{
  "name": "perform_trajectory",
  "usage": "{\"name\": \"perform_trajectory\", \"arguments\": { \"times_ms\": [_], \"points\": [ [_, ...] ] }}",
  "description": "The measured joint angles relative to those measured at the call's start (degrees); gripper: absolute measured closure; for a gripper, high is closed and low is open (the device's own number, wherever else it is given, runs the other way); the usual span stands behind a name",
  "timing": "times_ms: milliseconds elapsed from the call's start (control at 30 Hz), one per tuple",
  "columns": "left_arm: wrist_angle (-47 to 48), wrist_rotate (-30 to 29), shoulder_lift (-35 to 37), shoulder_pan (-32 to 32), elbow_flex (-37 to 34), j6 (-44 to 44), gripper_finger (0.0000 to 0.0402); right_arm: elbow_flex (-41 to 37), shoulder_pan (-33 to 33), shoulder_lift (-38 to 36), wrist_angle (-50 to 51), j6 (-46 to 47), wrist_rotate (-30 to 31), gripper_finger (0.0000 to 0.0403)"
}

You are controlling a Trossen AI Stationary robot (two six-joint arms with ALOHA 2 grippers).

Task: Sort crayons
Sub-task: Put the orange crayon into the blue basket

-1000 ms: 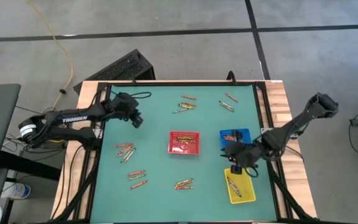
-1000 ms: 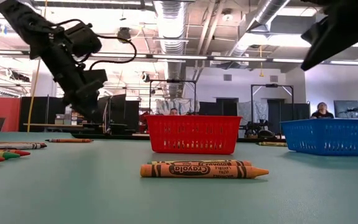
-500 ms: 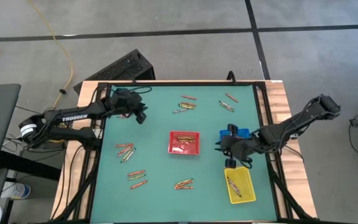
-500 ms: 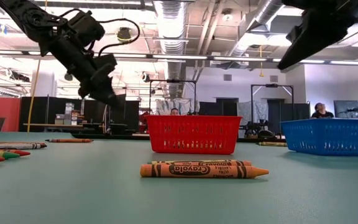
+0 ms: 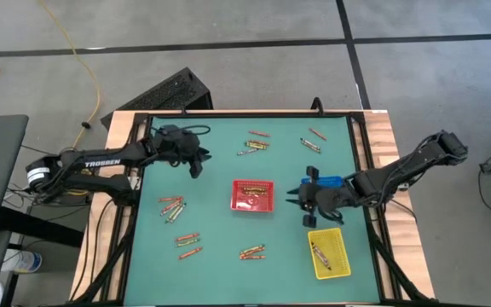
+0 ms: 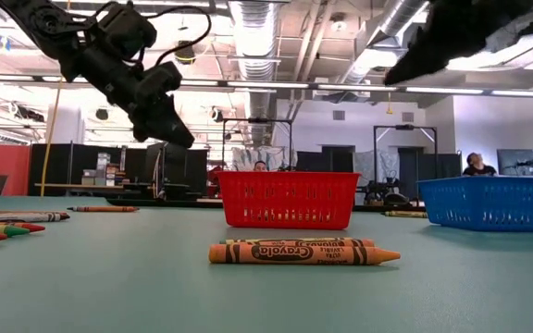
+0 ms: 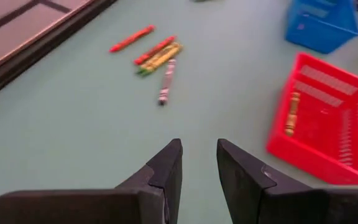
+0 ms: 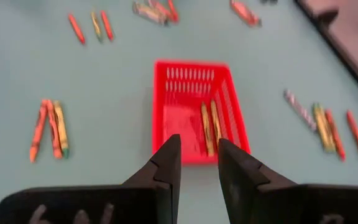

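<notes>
Crayons (image 5: 257,145) lie in small clusters on the green table (image 5: 220,222): several near its far edge, two groups toward the left edge, one bunch near the near edge, with a few already in the red tray (image 5: 252,195) at the middle and the yellow tray (image 5: 329,254) by the near right corner. They are thin paper-wrapped sticks, mostly red, orange and yellow-green, one striped grey. Over the last second the right gripper (image 5: 295,201) has slid from above the yellow tray, past the blue tray (image 5: 329,182), toward the red one, jaws slightly parted and holding nothing; its delivery looks finished. The left gripper (image 5: 196,165) has swung from the far left corner toward the far-edge cluster, also slightly parted and empty, probably lining up its next pick.
</notes>
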State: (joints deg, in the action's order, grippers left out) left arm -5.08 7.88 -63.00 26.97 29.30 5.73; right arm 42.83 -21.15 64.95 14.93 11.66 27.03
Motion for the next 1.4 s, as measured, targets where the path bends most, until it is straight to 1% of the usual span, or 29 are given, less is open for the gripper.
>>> {"name": "perform_trajectory", "arguments": {
  "times_ms": [133, 200, 300, 400, 533, 700, 800, 900, 1000, 1100, 1233, 1333, 1400],
  "points": [
    [2.8, 1.4, 0.0, -3.5, 0.2, 3.9, 0.0313, 0.0, 0.3, 0.0, -2.9, -4.5, 0.0, 0.0304],
    [9.0, 2.7, 0.0, -5.2, 2.1, 7.6, 0.0313, 0.0, 0.3, 0.0, -3.8, -5.9, 0.0, 0.0304],
    [22.1, 3.8, 0.0, -8.3, 6.5, 11.8, 0.0313, 0.0, 0.3, 0.0, -4.7, -6.3, -0.1, 0.0304],
    [32.7, 1.7, 0.0, -13.4, 10.0, 15.0, 0.0313, 0.0, -0.2, 0.0, -4.3, -6.3, -0.1, 0.0304],
    [40.0, -1.9, 0.0, -21.3, 13.6, 20.1, 0.0313, 0.0, -0.8, 0.0, -4.4, -7.0, -0.1, 0.0304],
    [48.0, -4.5, 0.0, -29.7, 14.8, 30.0, 0.0313, 0.0, -2.2, 0.0, -4.3, -6.9, -0.2, 0.0304],
    [53.3, -10.1, 0.0, -33.3, 14.2, 31.9, 0.0313, 0.0, -2.9, 0.0, -3.9, -7.1, -0.2, 0.0304],
    [57.1, -15.5, 0.0, -34.5, 12.7, 31.4, 0.0313, 0.0, -2.6, 0.0, -4.2, -7.7, -0.2, 0.0304],
    [59.9, -17.6, 0.0, -34.2, 11.6, 30.6, 0.0313, 0.0, -1.5, 0.0, -4.3, -7.2, -0.1, 0.0304],
    [60.4, -17.8, 0.0, -33.4, 10.2, 29.8, 0.0313, 0.0, -0.7, 0.0, -4.3, -7.2, -0.1, 0.0304],
    [59.9, -17.5, 0.0, -33.3, 7.1, 29.6, 0.0313, 0.0, 1.5, 0.0, -4.3, -9.5, -0.1, 0.0304],
    [57.0, -16.5, 0.0, -33.3, 3.3, 29.9, 0.0313, 0.0, 3.4, 0.0, -4.3, -10.1, -0.1, 0.0304],
    [55.7, -15.4, 0.0, -33.3, 1.4, 28.3, 0.0313, 0.0, 4.7, 0.0, -4.3, -10.2, -0.2, 0.0304]
  ]
}}
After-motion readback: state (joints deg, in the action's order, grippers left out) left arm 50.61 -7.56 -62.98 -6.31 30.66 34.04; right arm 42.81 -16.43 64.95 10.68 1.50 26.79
